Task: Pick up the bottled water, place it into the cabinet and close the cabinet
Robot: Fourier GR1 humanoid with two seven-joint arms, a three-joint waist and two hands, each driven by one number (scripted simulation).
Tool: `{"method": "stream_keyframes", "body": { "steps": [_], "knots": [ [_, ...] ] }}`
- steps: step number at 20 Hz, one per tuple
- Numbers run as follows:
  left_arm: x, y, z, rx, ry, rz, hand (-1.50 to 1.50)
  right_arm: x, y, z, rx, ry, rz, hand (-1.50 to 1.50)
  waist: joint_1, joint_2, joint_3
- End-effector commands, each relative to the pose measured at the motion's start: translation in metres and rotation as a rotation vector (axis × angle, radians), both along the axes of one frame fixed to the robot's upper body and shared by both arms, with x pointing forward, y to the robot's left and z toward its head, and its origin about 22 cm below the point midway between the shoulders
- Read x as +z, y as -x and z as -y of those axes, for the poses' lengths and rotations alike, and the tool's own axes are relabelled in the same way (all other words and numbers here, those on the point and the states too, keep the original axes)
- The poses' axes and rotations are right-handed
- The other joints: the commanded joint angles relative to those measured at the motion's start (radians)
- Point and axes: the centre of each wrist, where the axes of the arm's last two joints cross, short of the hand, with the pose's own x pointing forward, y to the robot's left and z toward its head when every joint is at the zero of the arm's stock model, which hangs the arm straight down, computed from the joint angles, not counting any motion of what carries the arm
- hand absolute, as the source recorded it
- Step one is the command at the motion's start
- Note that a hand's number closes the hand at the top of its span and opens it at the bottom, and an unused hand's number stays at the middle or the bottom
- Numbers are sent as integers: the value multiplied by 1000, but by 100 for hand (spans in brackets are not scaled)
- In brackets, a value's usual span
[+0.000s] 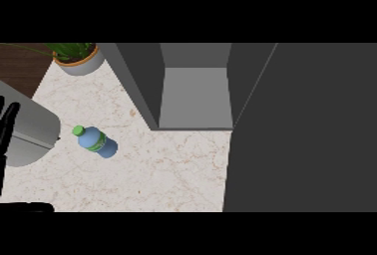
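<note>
In the head view, the bottled water (96, 142) is seen standing on the marble tabletop (162, 174), at eight o'clock from the open cabinet (193, 94) (green cap toward ten). The left hand (7, 130) is glimpsed at nine o'clock; its grip cannot be told.

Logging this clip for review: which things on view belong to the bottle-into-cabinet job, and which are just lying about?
Belongs to the job:
- bottled water, blue with a green cap, standing on the counter
- cabinet, open, its door swung out at the right

Just there:
- potted plant at the counter's far left corner
- grey appliance at the left edge
</note>
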Motion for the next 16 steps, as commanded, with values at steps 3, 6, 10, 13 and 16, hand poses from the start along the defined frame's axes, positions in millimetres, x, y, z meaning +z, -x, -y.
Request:
{"method": "stream_keyframes", "body": {
  "steps": [3,6,10,13,16],
  "knots": [
    [15,31,-13,-3,62,-55,-150,26,32,-5,55,-19,-27,-150,2,3,-1],
    [23,26,11,8,82,-72,-150,27,23,-28,59,-17,-16,-150,0,4,-1],
    [19,37,-9,15,69,-99,-150,36,29,-45,76,-26,-20,-150,3,4,-1],
    [24,33,0,23,69,-121,-150,37,33,-26,56,-19,-24,-150,-1,5,-1],
    [16,39,-15,28,50,-144,-150,42,41,-38,61,-31,-24,-150,0,4,-1]
  ]
}}
